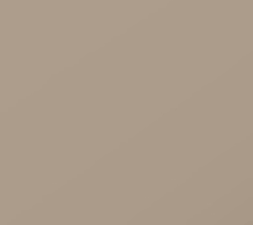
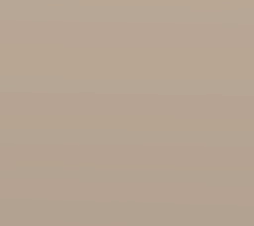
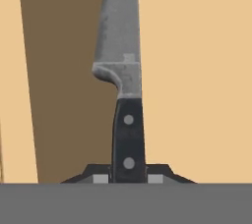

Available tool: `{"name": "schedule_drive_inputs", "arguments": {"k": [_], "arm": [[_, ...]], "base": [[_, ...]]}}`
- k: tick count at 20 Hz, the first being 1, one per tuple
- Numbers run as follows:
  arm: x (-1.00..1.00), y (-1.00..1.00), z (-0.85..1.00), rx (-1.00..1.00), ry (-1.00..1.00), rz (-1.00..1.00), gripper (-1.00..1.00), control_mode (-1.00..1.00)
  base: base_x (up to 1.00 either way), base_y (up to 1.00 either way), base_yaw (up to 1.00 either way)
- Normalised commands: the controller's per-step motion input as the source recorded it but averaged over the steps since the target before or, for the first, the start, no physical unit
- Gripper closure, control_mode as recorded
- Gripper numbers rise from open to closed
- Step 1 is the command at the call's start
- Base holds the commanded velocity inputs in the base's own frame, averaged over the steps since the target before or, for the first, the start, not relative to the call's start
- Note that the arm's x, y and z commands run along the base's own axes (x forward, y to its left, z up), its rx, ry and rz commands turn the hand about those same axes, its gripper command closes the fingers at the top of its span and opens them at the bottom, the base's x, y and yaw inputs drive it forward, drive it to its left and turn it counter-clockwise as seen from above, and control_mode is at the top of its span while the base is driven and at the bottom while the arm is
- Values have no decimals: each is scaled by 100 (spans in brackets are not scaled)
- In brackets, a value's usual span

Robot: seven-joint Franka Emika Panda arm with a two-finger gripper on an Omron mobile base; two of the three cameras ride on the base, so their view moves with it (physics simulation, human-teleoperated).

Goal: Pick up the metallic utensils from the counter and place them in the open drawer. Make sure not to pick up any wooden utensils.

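**Knife held over the drawer interior**

The end effector (image 3: 128, 176) is clamped on the black riveted handle of the kitchen knife (image 3: 123, 70), whose grey steel blade points away from the hand. Behind the blade lie light-wood surfaces of the open drawer (image 3: 197, 70), partly shadowed. Both base views show plain tan.

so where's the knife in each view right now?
Left base view: flat tan surface, nothing to place the knife by.
Right base view: the same flat tan, no knife to place.
Hand view: knife centre, black handle between the gripper fingertips at the bottom, blade pointing up over light wood.
Shared landmark: none; the views can't be matched here.
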Motion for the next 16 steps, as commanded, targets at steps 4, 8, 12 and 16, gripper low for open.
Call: {"name": "schedule_drive_inputs", "arguments": {"k": [4,8,12,16], "arm": [[-5,88,17,0,-5,0,100,-100],[-13,92,36,0,-5,0,100,-100],[-25,75,37,0,-1,0,100,-100],[-20,20,66,0,-1,0,100,-100]], "base": [[0,0,0],[0,0,0],[0,0,0],[0,0,0]]}}
